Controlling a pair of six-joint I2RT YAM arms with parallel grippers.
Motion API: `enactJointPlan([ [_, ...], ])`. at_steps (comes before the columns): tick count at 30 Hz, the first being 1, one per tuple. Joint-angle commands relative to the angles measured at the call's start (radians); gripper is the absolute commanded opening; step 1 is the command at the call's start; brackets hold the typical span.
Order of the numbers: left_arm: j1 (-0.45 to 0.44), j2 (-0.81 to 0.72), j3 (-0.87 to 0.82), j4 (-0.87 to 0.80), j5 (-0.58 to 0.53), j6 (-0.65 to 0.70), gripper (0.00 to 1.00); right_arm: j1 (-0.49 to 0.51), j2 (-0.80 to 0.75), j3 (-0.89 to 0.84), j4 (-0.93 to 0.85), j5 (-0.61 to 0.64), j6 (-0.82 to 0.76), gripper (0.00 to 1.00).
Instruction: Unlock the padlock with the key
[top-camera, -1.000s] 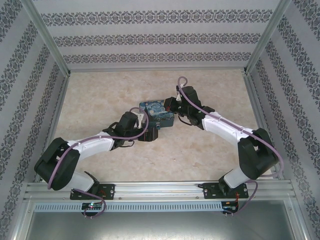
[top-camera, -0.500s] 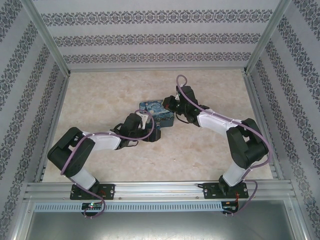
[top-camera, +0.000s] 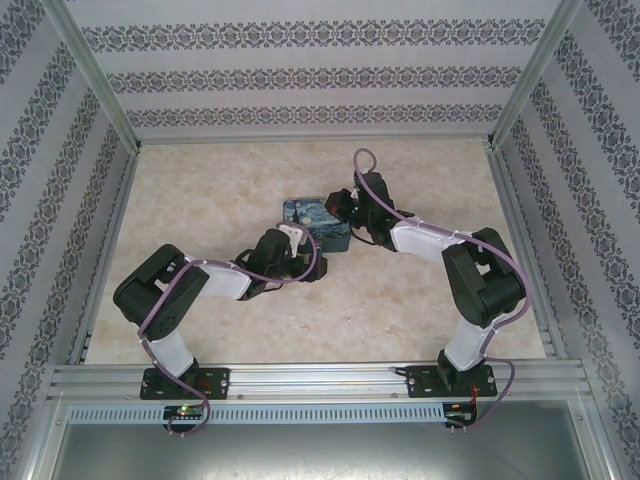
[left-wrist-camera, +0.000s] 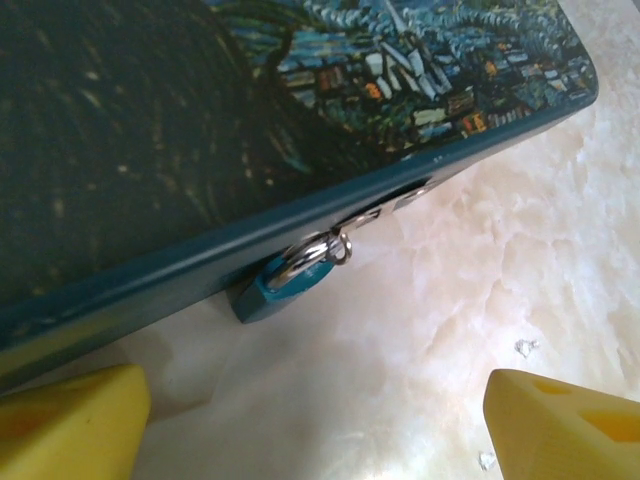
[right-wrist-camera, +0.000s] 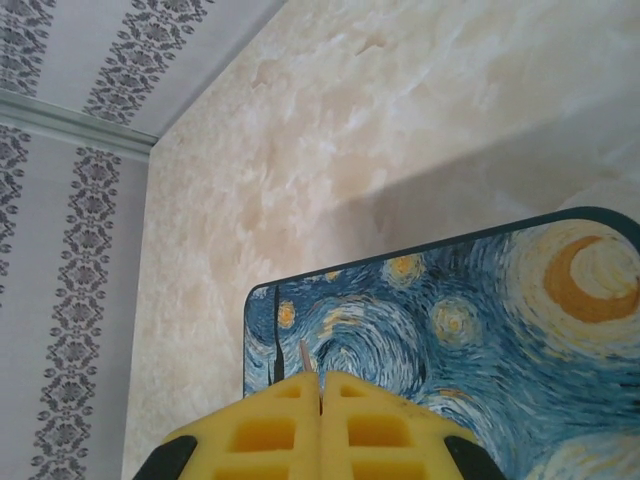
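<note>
Yellow-padded left gripper (left-wrist-camera: 318, 425) sits low over the marble surface (left-wrist-camera: 470, 300), fingers spread wide w/ nothing btw them, i.e. released. Just beyond it the teal padlock (left-wrist-camera: 283, 285) hangs from the box, shackle through the hasp on the front edge of the box (left-wrist-camera: 150, 140), body just under that edge. On the opp. side the right gripper (right-wrist-camera: 320, 400) is clenched tight on the key (right-wrist-camera: 305, 358), a thin pale sliver poking out btw the pads, over the box's swirl-painted lid nr one corner. Patterned wall (right-wrist-camera: 60, 300) behind.
</note>
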Motion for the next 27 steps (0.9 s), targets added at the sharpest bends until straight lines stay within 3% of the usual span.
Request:
enactJointPlan([
  [1, -0.025, 0.066, 0.021, 0.058, -0.016, 0.017, 0.87, -0.012, 0.025, -0.023, 0.043, -0.011, 0.017, 0.00],
  [14, -0.046, 0.153, 0.093, 0.063, -0.024, 0.016, 0.86, -0.018, 0.061, -0.066, 0.075, -0.013, 0.044, 0.00],
  [27, -0.052, 0.206, 0.149, 0.123, 0.079, -0.050, 0.86, -0.024, 0.070, -0.090, 0.086, -0.012, 0.045, 0.00],
])
